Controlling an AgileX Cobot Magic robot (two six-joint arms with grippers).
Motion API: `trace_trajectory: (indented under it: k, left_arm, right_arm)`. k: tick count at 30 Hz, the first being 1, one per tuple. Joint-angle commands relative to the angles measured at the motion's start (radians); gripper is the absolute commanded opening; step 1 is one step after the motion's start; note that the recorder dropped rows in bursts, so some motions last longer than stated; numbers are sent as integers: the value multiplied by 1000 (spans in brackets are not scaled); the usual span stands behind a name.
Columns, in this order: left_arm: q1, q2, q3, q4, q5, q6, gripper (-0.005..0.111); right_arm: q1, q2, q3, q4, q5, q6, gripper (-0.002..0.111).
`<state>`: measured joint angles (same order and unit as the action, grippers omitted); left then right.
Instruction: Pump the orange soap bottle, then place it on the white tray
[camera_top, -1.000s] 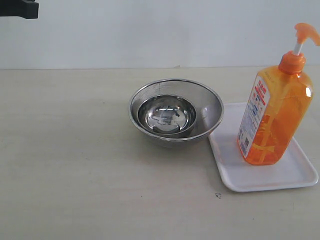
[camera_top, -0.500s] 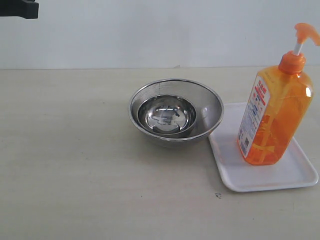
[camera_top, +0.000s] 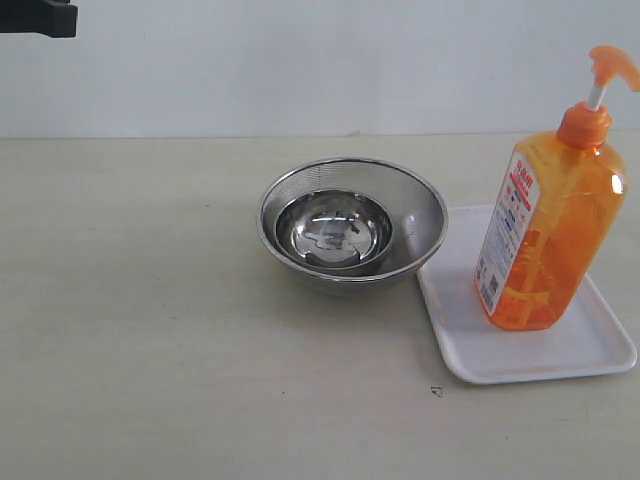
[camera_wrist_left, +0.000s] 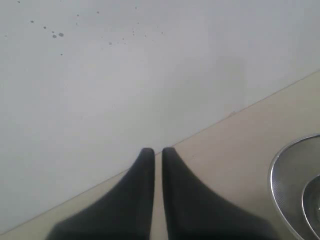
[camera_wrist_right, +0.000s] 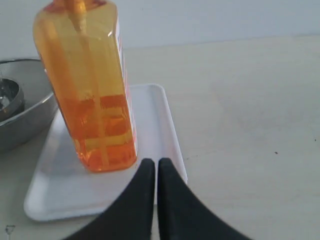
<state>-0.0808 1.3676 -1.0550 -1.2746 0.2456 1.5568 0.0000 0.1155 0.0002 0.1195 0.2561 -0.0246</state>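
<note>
My right gripper (camera_wrist_right: 151, 161): jaws pressed together, gripping nothing, hovering near rim of white tray (camera_wrist_right: 157, 117), apart from orange soap bottle (camera_wrist_right: 85, 85). My left gripper (camera_wrist_left: 156, 150): jaws likewise closed, empty, hanging well apart from work. Bottle standing upright on tray, inside rim, pump head raised. Steel bowl (camera_top: 425, 225) sitting just beside tray. Judgement: placement looking done; I am holding clear so bottle is resting unaided.
</note>
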Motion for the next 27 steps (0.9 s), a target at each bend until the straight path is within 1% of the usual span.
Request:
trace_trajectory:
  k: [1,8,10,11,27]
  left_arm:
    - [0,-4,3,-11,4,4,5]
    - [0,-4,3,-11,4,4,5]
    - [0,-4,3,-11,4,4,5]
    - [0,-4,3,-11,4,4,5]
    - [0,-4,3,-11,6,4,5]
  right_arm:
    - [0,-2,0,-5,39,-10,0]
    - [0,-2,0,-1,41,-10,0]
    - [-1,-53,0,-1,67,-10,0]
    - [0,-114,0,-1,100,-10,0]
    - [0,-116,0,-1,117,-35,0]
